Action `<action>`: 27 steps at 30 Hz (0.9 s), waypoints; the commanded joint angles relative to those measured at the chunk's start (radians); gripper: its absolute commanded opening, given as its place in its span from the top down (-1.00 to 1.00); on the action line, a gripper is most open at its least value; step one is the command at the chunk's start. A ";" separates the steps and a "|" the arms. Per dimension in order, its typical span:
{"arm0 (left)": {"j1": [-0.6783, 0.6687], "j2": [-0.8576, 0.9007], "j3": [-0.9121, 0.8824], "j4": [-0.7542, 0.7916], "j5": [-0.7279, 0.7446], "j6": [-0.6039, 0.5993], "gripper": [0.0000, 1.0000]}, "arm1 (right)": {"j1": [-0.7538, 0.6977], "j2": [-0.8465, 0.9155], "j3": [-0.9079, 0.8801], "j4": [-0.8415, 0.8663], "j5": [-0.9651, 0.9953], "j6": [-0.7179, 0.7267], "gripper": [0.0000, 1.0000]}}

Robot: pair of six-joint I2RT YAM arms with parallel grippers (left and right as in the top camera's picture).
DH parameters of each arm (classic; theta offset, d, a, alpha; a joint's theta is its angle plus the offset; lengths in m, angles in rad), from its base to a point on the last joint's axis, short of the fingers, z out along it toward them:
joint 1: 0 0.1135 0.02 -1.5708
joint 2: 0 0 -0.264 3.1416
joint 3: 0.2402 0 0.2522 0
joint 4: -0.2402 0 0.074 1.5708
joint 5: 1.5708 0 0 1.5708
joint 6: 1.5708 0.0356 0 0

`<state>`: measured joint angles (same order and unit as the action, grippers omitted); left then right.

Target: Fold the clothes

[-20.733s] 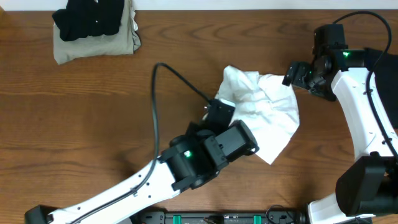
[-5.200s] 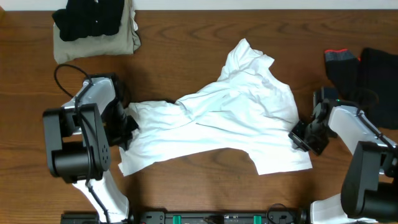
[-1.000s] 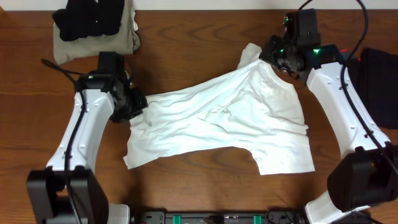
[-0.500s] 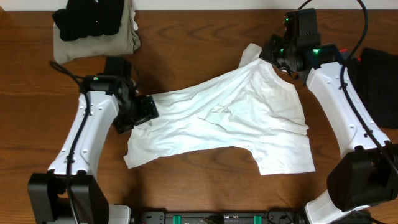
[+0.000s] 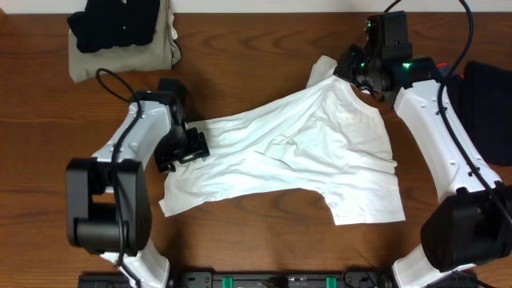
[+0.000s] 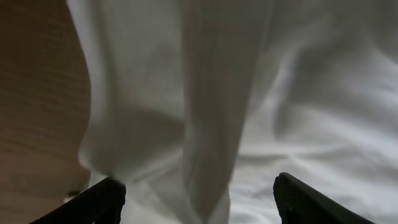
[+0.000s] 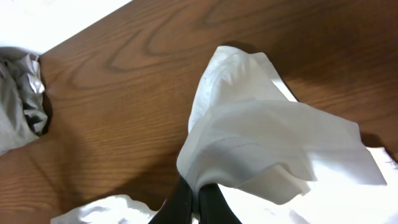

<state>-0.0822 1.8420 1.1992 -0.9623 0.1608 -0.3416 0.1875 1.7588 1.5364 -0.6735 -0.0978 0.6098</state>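
Shows a large white thin wrinkly shirt [image 5: 296,152] spread, creased, across the middle of a brown wooden table [image 5: 240,240], with one corner raised at its 1 o'clock end. Puts the right gripper [image 5: 346,74] at that 1 o'clock corner, fingers pressed together on a pinch of the white cloth, a loose fold drooping from them in the right wrist view. Puts the left gripper [image 5: 189,149] at the shirt's 9 o'clock edge, over the cloth, fingers [image 6: 99,202] spread wide and holding nothing, only the shirt lying beneath; cannot tell whether touching it. Places a folded khaki garment [image 5: 120,64] at the table's 10 o'clock corner, a bundled black garment [image 5: 116,24] on top. Places another black cloth [image 5: 490,88] at the 3 o'clock edge, apart from the shirt.
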 commanded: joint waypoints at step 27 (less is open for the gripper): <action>0.078 0.001 0.156 0.150 -0.021 0.016 0.89 | 0.003 -0.005 0.007 0.069 0.125 -0.005 0.98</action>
<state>-0.0360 1.8664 1.3090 -0.8417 0.1505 -0.3328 0.1875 1.7588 1.5364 -0.6334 -0.0216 0.6098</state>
